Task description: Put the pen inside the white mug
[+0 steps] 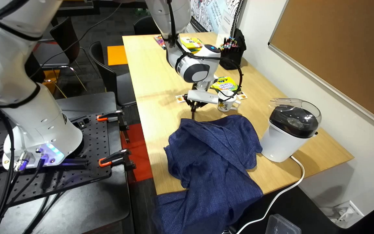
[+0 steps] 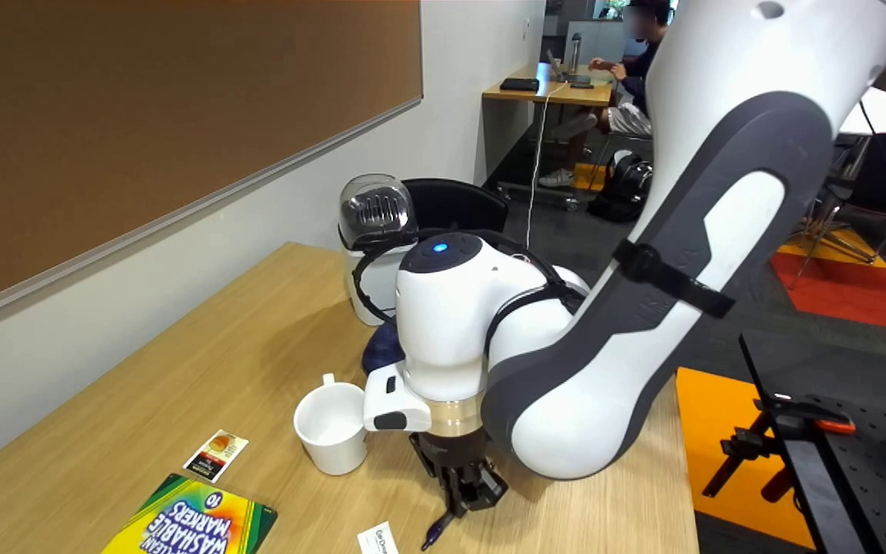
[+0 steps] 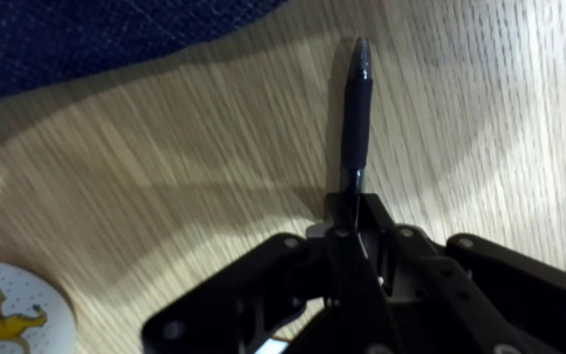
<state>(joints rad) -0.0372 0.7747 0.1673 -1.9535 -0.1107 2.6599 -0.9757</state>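
The dark purple pen (image 3: 356, 123) sticks out past my fingertips in the wrist view. It also shows in an exterior view (image 2: 437, 531), slanting down near the table. My gripper (image 3: 354, 209) is shut on the pen's rear part, which the fingers hide. I cannot tell whether the pen's tip touches the table. The white mug (image 2: 331, 431) stands upright beside my gripper, with its inside visible and no pen in it. Its yellow drawing shows in an exterior view (image 1: 224, 103) and at the lower left of the wrist view (image 3: 17, 314).
A dark blue cloth (image 1: 213, 156) lies bunched close to the gripper and hangs over the table edge. A white corded appliance (image 1: 279, 139) stands beyond it. A marker pack (image 2: 193, 523), small cards (image 2: 216, 455) and a black marker holder (image 1: 230, 58) are on the table (image 1: 151, 87).
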